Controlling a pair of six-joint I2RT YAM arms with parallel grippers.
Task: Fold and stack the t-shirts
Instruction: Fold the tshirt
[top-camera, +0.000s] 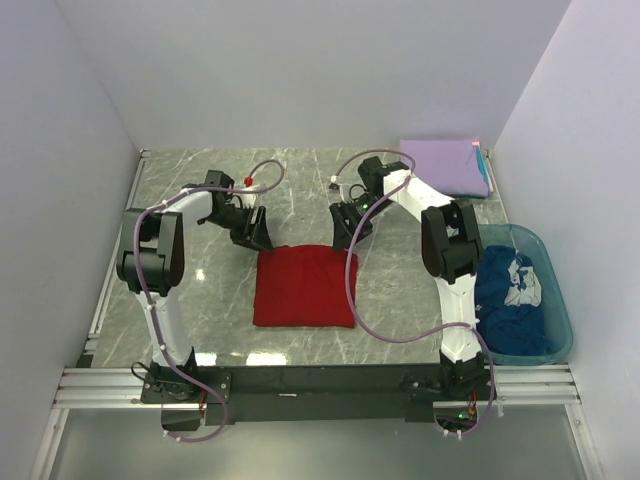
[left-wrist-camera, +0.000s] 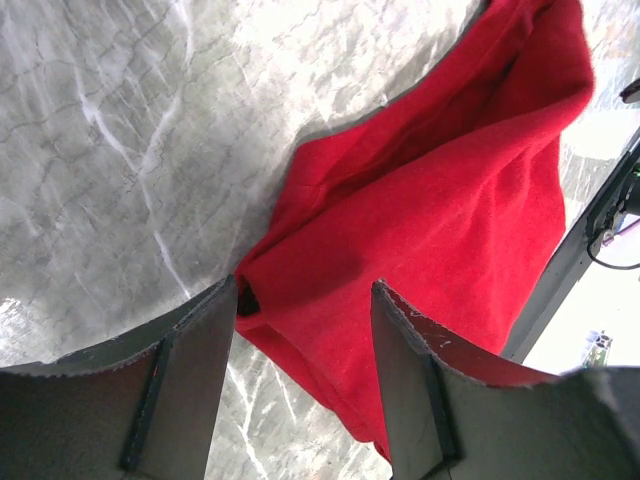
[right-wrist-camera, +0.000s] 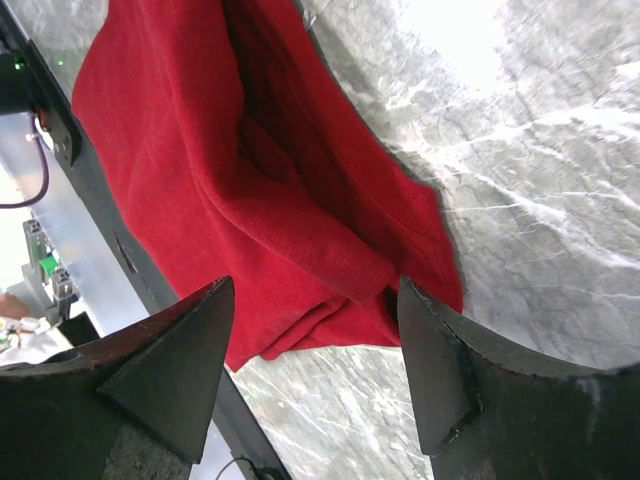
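The left gripper gapes, red t-shirt at its five o'clock; right gripper gapes too, shirt at seven. One red, one lavender shirt, one dark blue shirt.

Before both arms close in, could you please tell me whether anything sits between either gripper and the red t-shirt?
Nothing visible does. The left gripper and right gripper hang with jaws open at the far corners of the red t-shirt; only bare table shows around them.

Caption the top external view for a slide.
Both open, the left gripper and right gripper sit over the far corners of the folded red t-shirt.
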